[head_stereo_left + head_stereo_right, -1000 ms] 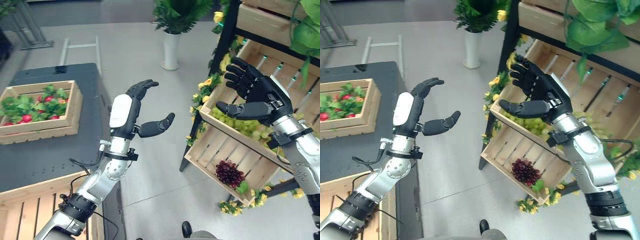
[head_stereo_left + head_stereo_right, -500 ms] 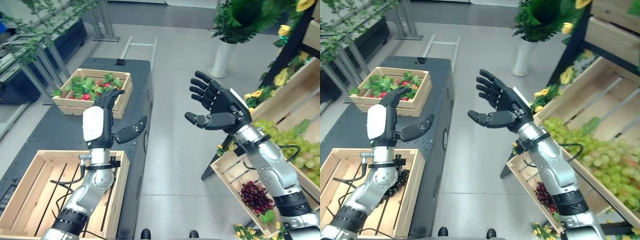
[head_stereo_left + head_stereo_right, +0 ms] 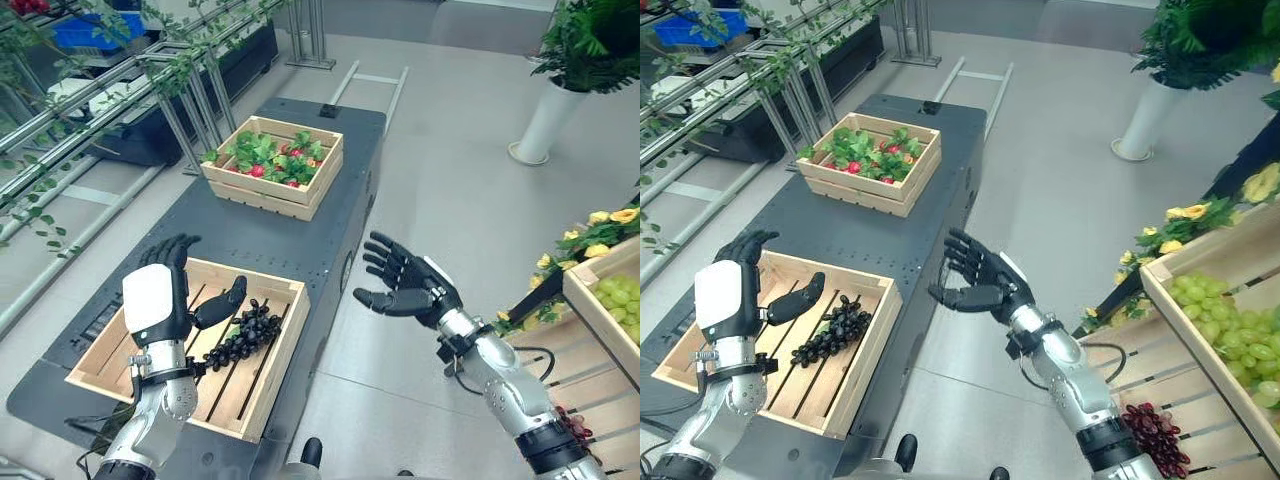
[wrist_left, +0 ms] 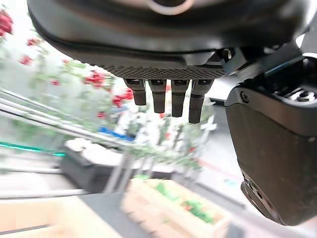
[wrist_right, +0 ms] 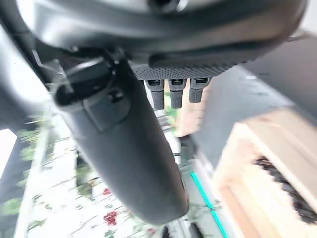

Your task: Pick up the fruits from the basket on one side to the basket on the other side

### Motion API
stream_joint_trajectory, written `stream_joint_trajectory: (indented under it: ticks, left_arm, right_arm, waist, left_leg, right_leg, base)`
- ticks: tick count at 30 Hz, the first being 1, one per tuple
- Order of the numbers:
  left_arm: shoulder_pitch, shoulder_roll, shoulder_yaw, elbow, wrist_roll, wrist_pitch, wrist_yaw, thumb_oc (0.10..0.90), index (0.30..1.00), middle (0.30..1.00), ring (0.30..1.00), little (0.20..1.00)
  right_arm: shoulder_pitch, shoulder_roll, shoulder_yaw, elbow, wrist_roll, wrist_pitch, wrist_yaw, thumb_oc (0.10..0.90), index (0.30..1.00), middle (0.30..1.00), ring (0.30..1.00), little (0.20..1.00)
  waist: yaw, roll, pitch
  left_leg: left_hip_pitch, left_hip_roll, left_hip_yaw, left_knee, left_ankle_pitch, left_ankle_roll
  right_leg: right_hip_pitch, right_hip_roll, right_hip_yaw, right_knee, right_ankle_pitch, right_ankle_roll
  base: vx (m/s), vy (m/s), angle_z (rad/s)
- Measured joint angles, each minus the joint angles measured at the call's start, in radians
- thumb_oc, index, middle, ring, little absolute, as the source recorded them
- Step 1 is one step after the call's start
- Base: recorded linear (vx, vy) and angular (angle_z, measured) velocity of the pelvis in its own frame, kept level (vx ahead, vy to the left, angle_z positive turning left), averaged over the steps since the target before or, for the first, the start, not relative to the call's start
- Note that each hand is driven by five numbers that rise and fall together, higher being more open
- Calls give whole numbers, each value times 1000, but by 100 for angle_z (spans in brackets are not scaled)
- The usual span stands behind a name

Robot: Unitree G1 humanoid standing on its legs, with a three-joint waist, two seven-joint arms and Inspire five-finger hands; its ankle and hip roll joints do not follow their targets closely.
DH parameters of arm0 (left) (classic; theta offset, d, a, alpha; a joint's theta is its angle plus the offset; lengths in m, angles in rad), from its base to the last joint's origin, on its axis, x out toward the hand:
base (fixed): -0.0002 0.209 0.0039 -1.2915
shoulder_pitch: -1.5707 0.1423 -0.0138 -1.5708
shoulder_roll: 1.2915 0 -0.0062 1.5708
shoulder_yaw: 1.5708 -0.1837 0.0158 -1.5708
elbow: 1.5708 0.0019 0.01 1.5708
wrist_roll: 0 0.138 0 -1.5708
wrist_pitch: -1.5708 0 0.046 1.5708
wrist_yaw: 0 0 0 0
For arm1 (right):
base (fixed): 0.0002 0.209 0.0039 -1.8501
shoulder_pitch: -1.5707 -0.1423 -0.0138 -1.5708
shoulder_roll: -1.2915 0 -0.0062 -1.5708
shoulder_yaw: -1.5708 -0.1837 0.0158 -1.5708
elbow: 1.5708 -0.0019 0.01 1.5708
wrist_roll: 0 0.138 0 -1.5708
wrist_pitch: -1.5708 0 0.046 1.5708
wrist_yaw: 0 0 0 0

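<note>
Dark hands (image 3: 165,295) (image 3: 410,290) spread wide, empty

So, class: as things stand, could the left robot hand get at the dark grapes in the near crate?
Probably yes. The left robot hand is open and empty, raised over the near crate well above the dark grapes, which lie uncovered on the slats with nothing between.

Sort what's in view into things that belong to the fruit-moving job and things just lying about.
Job:
near crate holding dark grapes
shelf crate of green grapes
left hand, open
right hand, open

Lying about:
far crate of red fruit and leaves
white vase
yellow flowers
</note>
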Motion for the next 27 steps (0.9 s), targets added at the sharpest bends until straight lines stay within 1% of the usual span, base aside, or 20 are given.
stream_joint_trajectory:
  ticks: [2, 5, 6, 8, 9, 10, 11, 12, 14, 15, 17, 20, 21, 22, 24, 26, 27]
  left_arm:
    - [-1, 1, 0, 40, 0, 16, 14, 800, 900, 900, 900, 900]
    - [-7, 5, -6, 90, 0, 32, 17, 800, 900, 900, 900, 900]
    - [-21, 23, -19, 118, 0, 35, 17, 800, 900, 900, 900, 900]
    - [-25, 42, -21, 133, 0, 38, 16, 800, 900, 900, 900, 900]
    - [-28, 63, -24, 139, 0, 38, 16, 800, 900, 900, 900, 900]
    - [-51, 102, -52, 165, 0, 37, 16, 800, 900, 900, 900, 900]
    - [-63, 116, -59, 180, 0, 37, 16, 800, 900, 900, 900, 900]
    - [-90, 142, -73, 209, -2, 37, 15, 800, 900, 900, 900, 900]
    - [-127, 154, -83, 254, -4, 37, 14, 800, 900, 900, 900, 900]
    - [-160, 160, -95, 282, -12, 37, 12, 800, 900, 900, 900, 900]
    - [-215, 164, -120, 311, -14, 37, 9, 800, 900, 900, 900, 900]
    - [-264, 173, -157, 315, -26, 39, 6, 800, 900, 900, 900, 900]
    - [-278, 180, -171, 317, -29, 40, 2, 800, 900, 900, 900, 900]
    - [-293, 181, -184, 334, -30, 40, 0, 800, 900, 900, 900, 900]
    - [-321, 183, -205, 365, -31, 39, -2, 800, 900, 900, 900, 900]
    - [-351, 187, -208, 408, -31, 37, -12, 800, 900, 900, 900, 900]
    - [-362, 190, -208, 421, -31, 38, -19, 800, 900, 900, 900, 900]
  right_arm:
    - [17, 6, 21, 31, -5, -9, -6, 800, 900, 900, 900, 900]
    - [33, 1, 45, 78, -44, -18, -5, 800, 900, 900, 900, 900]
    - [33, -18, 55, 92, -44, -22, -4, 800, 900, 900, 900, 900]
    - [42, -32, 61, 111, -43, -28, 3, 800, 900, 900, 900, 900]
    - [48, -40, 64, 132, -43, -34, 7, 800, 900, 900, 900, 900]
    - [52, -62, 69, 144, -42, -38, 10, 800, 900, 900, 900, 900]
    - [49, -71, 69, 150, -42, -39, 13, 800, 900, 900, 900, 900]
    - [44, -84, 70, 170, -42, -48, 22, 800, 900, 900, 900, 900]
    - [45, -102, 70, 179, -42, -51, 29, 800, 900, 900, 900, 900]
    - [43, -112, 71, 182, -42, -59, 32, 800, 900, 900, 900, 900]
    - [39, -126, 71, 195, -43, -77, 38, 800, 900, 900, 900, 900]
    - [33, -135, 71, 200, -43, -79, 39, 800, 900, 900, 900, 900]
    - [24, -135, 73, 200, -44, -81, 40, 800, 900, 900, 900, 900]
    - [21, -135, 74, 200, -44, -85, 40, 800, 900, 900, 900, 900]
    - [21, -135, 75, 199, -43, -93, 40, 800, 900, 900, 900, 900]
    - [17, -135, 85, 199, -43, -97, 40, 800, 900, 900, 900, 900]
    - [16, -135, 88, 199, -43, -98, 40, 800, 900, 900, 900, 900]
  waist:
    - [-3, 2, 20]
    - [-4, -1, 46]
    - [-5, -2, 72]
    - [-9, -6, 99]
    - [-12, -11, 115]
    - [-14, -13, 138]
    - [-16, -12, 157]
    - [-26, -12, 187]
    - [-39, -13, 216]
    - [-49, -12, 245]
    - [-59, -12, 280]
    - [-74, -14, 331]
    - [-83, -17, 346]
    - [-87, -20, 354]
    - [-95, -23, 369]
    - [-103, -30, 379]
    - [-103, -32, 382]
  left_leg:
    - [-7, -2, 0, 0, 4, 2]
    - [-39, -3, 1, 3, 10, 3]
    - [-50, -4, 4, 12, 10, 3]
    - [-52, -4, 7, 14, 10, 3]
    - [-60, -4, 13, 19, 10, 3]
    - [-74, -3, 25, 30, 10, 3]
    - [-77, -3, 33, 37, 10, 3]
    - [-95, -3, 37, 52, 9, 4]
    - [-117, -2, 41, 66, 9, 4]
    - [-133, -3, 50, 87, 8, 5]
    - [-166, 0, 62, 114, 7, 6]
    - [-182, 3, 62, 137, 5, 9]
    - [-201, 4, 64, 155, 2, 12]
    - [-223, 5, 71, 169, 1, 11]
    - [-249, 4, 82, 194, -2, 16]
    - [-287, 3, 84, 223, -4, 17]
    - [-297, 3, 84, 230, -4, 17]
  right_leg:
    - [-3, -2, -9, 0, 1, 1]
    - [-34, -3, -9, 1, 4, 4]
    - [-37, -3, -10, 2, 4, 4]
    - [-40, -3, -12, 3, 4, 4]
    - [-44, -3, -14, 6, 3, 2]
    - [-57, -4, -14, 15, 1, 1]
    - [-59, -4, -14, 21, 1, 0]
    - [-74, -5, -13, 34, 0, -1]
    - [-96, -5, -12, 47, 0, -2]
    - [-110, -8, -10, 66, -2, -4]
    - [-148, -9, -7, 96, -4, -8]
    - [-171, -10, -2, 135, -12, -11]
    - [-196, -11, 3, 161, -18, -12]
    - [-232, -15, 14, 198, -28, -13]
    - [-267, -24, 21, 244, -42, -13]
    - [-318, -31, 25, 299, -62, -20]
    - [-333, -33, 27, 316, -66, -18]
  base:
    - [-29, 79, 8]
    - [-42, 82, 5]
    - [-12, 62, 7]
    - [-37, 77, 5]
    - [-83, 90, 4]
    - [-72, 83, 6]
    - [-68, 68, 2]
    - [-66, 67, 1]
    - [-79, 72, -2]
    - [-63, 61, 0]
    - [-67, 78, -4]
    - [-58, 56, -5]
    - [-68, 42, -11]
    - [-61, 37, -13]
    - [-63, 30, -8]
    - [-60, 7, 0]
    - [-57, -15, 1]
